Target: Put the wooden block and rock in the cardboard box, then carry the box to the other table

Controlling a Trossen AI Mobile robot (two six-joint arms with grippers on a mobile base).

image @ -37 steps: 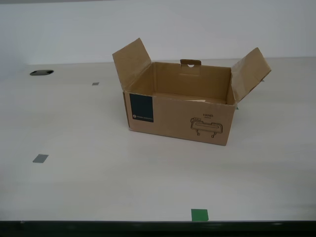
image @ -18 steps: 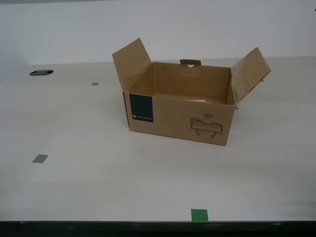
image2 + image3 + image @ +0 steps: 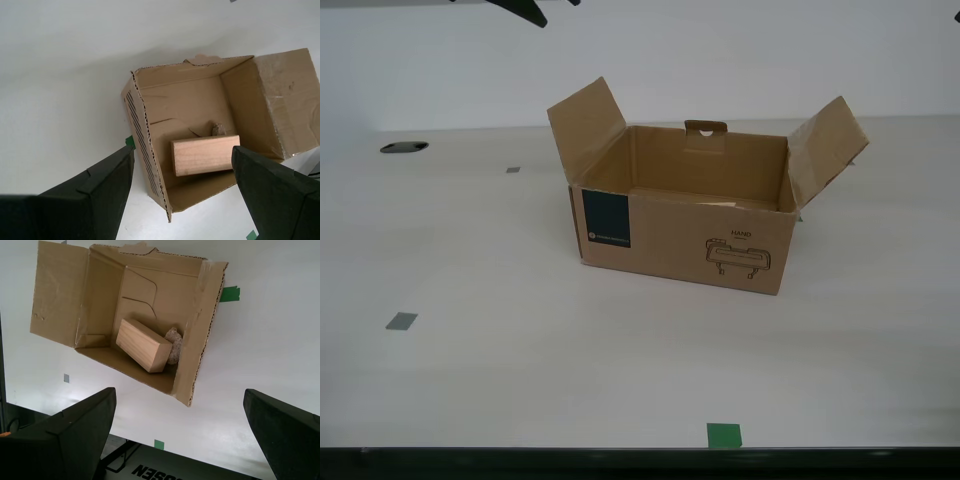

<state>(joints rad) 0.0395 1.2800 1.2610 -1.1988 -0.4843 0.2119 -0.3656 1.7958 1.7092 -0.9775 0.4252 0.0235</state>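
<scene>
While both pincers hang released, the cardboard box (image 3: 100, 295) holds the wooden block (image 3: 144, 345) touching the rock (image 3: 174, 345).

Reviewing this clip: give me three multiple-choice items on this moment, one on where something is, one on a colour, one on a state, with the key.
1. Where is the wooden block?
A. inside the cardboard box
B. on the table beside the box
C. between a gripper's fingers

2. What colour is the label on the box's front?
A. red
B. dark teal
C. yellow

3. How are the box's flaps?
A. taped shut
C. folded open
B. torn off

Key: 1 A, both wrist views show it on the box floor beside the rock; 2 B, seen in the exterior view; 3 C, both side flaps stand outward.
</scene>
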